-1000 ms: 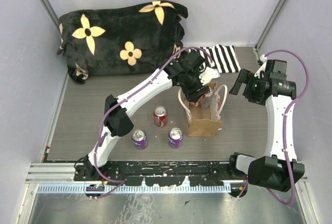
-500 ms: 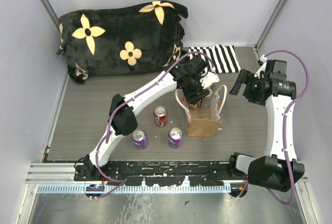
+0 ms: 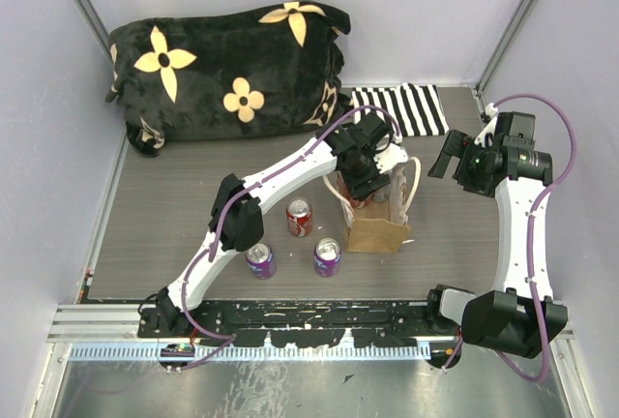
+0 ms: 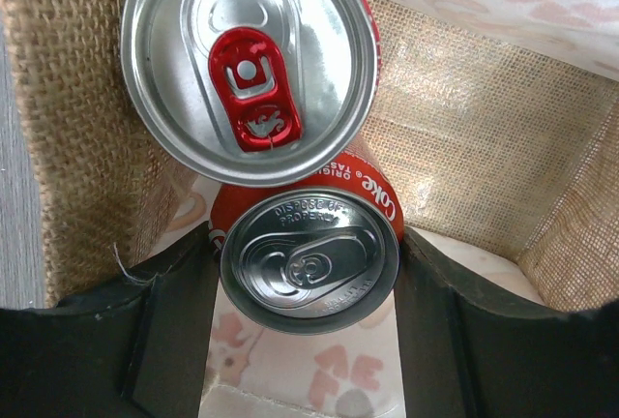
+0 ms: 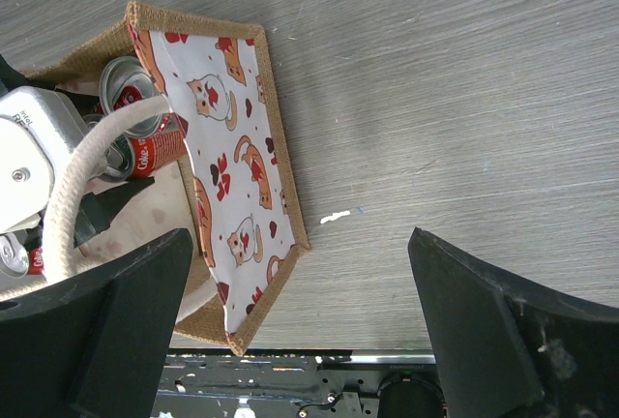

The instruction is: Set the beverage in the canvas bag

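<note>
Left tool point(image 4: 306, 273) reaches down inside canvas bag point(image 4: 464, 147), gripping Coke can point(image 4: 311, 255).

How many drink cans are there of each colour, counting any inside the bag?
Red cans: 3 (one on the table, two inside the bag)
Purple cans: 2
Total: 5

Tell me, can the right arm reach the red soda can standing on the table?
Probably not easily: the tan canvas bag and the left arm reaching into it stand between the open right gripper and that red soda can.
</note>
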`<control>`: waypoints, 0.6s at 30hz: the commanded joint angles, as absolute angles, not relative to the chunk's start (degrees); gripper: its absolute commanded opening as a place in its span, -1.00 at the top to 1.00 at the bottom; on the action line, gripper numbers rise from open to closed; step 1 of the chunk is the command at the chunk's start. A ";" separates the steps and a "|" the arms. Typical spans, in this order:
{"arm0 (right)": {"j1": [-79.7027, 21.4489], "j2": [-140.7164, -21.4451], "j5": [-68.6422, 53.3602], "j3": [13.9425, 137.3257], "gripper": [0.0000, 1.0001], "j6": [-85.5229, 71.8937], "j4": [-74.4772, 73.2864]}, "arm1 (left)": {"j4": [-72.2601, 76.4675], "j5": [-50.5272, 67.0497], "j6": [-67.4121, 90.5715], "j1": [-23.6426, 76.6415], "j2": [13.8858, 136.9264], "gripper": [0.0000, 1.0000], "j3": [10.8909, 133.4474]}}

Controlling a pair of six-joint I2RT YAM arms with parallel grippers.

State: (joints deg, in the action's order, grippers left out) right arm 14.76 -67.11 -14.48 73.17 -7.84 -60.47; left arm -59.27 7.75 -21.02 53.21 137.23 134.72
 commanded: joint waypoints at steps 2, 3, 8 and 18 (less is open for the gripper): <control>14.94 -66.31 -14.59 73.55 -1.00 -7.03 -58.89 | -57.52 7.03 -21.13 53.02 138.08 1.00 134.89; 14.99 -66.27 -14.59 73.56 -1.00 -7.06 -58.93 | -57.47 7.01 -21.03 53.02 138.05 1.00 134.97; 14.99 -66.52 -14.83 73.63 -1.00 -7.05 -58.90 | -57.45 6.94 -20.34 53.00 137.23 0.40 135.07; 15.02 -66.58 -15.20 73.76 -1.00 -7.23 -58.89 | -56.73 7.38 -19.39 54.22 132.32 -0.70 134.03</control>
State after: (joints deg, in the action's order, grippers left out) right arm 14.76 -67.11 -14.50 73.14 -7.70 -60.47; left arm -58.37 7.66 -20.10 53.49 137.01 134.67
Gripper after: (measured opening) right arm 0.999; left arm 0.827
